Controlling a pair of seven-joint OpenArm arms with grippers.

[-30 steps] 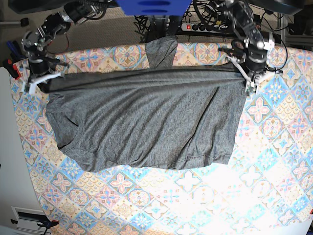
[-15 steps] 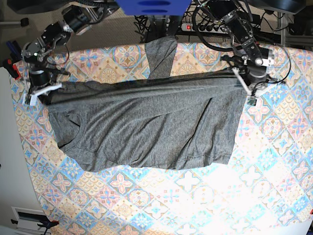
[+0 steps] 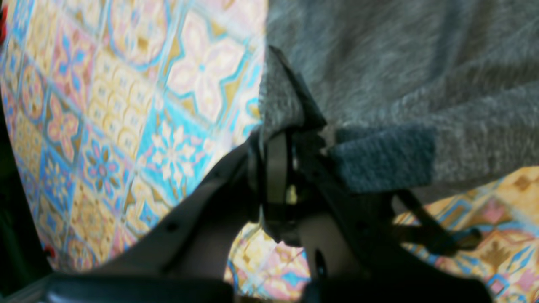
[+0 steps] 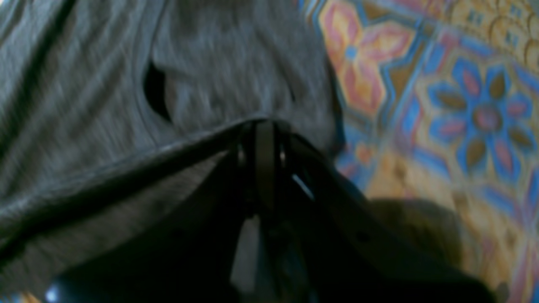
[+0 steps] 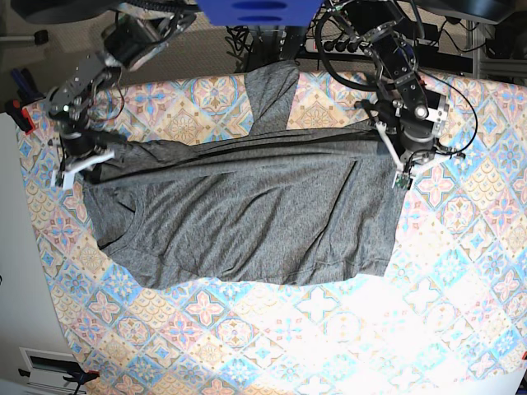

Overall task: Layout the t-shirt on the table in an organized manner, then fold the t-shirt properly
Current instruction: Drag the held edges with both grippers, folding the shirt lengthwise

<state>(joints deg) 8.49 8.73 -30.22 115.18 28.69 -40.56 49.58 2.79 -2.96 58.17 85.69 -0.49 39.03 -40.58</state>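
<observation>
**Two pinched corners, one limp sheet of knit**

The left tool [image 5: 401,169] is closed tight on the hem-side corner of the t-shirt [image 5: 247,214]; its wrist view shows the fabric bunched between the jaws, a doubled flap hanging to one side. The right tool [image 5: 76,164] is likewise clamped shut on the shoulder-side corner near the collar, the cloth edge running straight into its jaws in the right wrist view. Between the two, the far edge of the garment is raised into a long taut ridge, while the rest lies spread on the desk [image 5: 346,329], collar toward the right arm's side, hem toward the left arm's. One sleeve pokes out past the ridge toward the back edge of the desk

Judged as material, this is a light, soft knit with no stiffness at all: it sags wherever it is unsupported, wrinkles easily and drags on the patterned cloth rather than sliding cleanly. Nothing about it is fragile, but a thin pinch could slip. The sound places to hold are hemmed edges and seamed corners, as now, with both grips kept level and stretched apart so the fold line stays straight; a grip in mid-panel would likely only gather a lump
</observation>
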